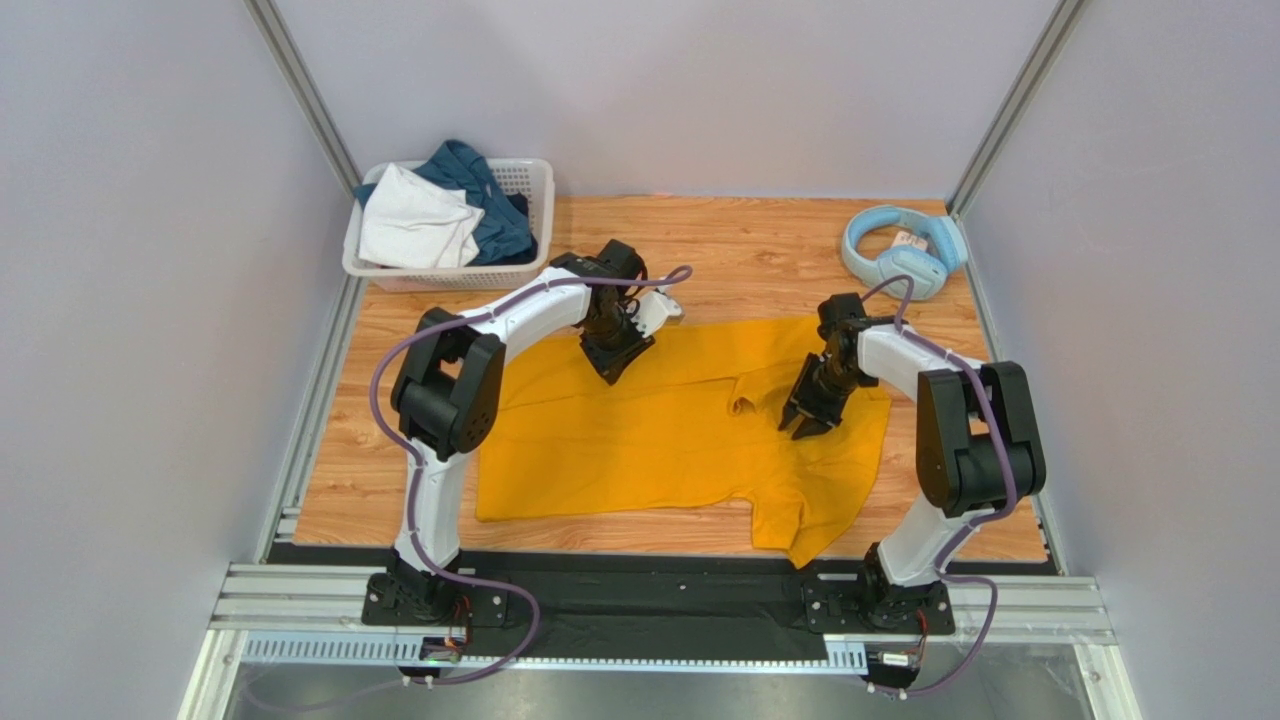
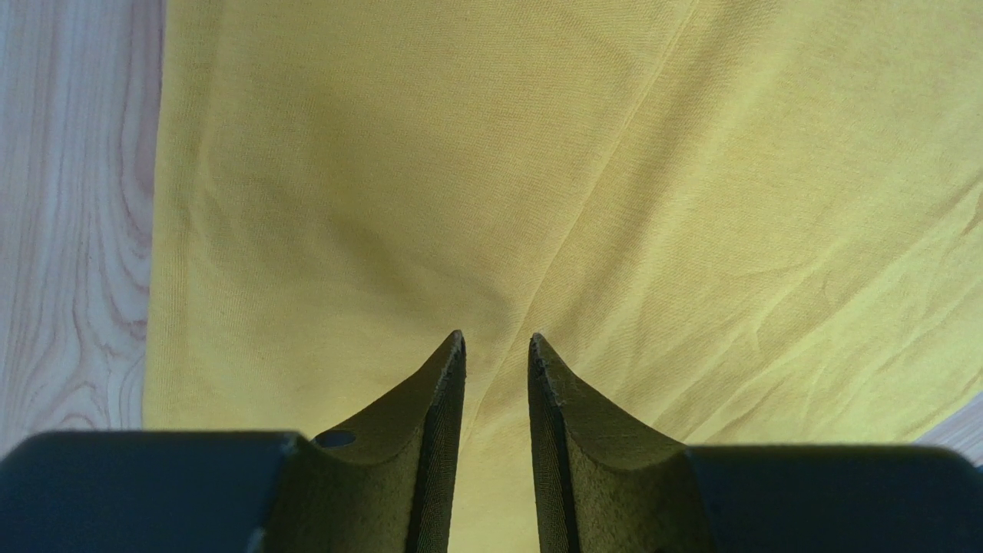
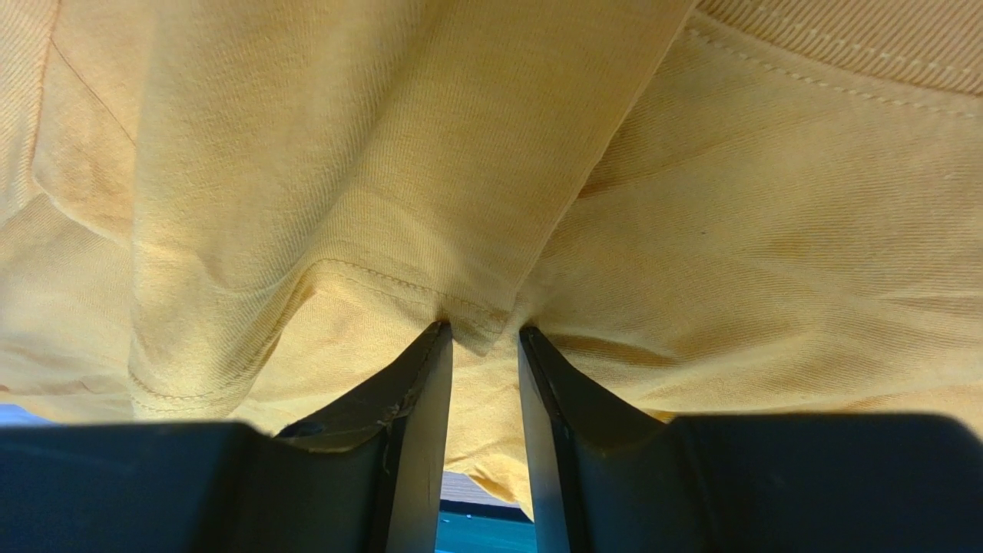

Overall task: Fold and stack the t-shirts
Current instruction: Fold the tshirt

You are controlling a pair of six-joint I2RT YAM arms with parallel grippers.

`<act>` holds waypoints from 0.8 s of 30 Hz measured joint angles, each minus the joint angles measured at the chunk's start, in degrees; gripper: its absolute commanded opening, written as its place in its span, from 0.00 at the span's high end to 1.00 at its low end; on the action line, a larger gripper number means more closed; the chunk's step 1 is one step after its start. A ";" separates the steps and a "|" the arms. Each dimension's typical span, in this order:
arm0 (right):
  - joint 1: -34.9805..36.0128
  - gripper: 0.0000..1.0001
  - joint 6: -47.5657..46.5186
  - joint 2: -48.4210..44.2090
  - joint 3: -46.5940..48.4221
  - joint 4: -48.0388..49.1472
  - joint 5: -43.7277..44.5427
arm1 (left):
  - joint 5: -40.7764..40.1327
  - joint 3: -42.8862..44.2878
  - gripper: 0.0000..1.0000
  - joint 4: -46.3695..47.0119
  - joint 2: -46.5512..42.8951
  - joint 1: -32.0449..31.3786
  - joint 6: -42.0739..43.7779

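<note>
Wooden table (image 1: pixel 751 240): fills the middle of the top view; both arm bases sit at its 6 o'clock edge.
Mustard-yellow t-shirt (image 1: pixel 661 435): lies spread over the table's centre, flat on its 9 o'clock half, bunched and folded over towards 4 o'clock.
White lattice basket (image 1: pixel 538 195): stands at the table's 11 o'clock corner, well apart from the yellow cloth.
White garment (image 1: pixel 413 225): crumpled in the basket's 9 o'clock half.
Dark teal garment (image 1: pixel 489 203): heaped in the basket, at 2 o'clock of the white one and touching it.
Light-blue headphones (image 1: pixel 899 248): rest at the table's 1 o'clock corner.
Left gripper (image 1: pixel 619 360) (image 2: pixel 496 340): at the shirt's 11 o'clock edge; jaws narrowly apart over a crease, and nothing is pinched.
Right gripper (image 1: pixel 804 420) (image 3: pixel 482 332): at the shirt's 3 o'clock side; jaws part open over a stitched hem.
</note>
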 measured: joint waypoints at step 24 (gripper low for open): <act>-0.07 0.68 0.00 0.94 2.97 -0.74 0.13 | -0.13 -1.62 0.69 0.59 0.00 0.00 0.26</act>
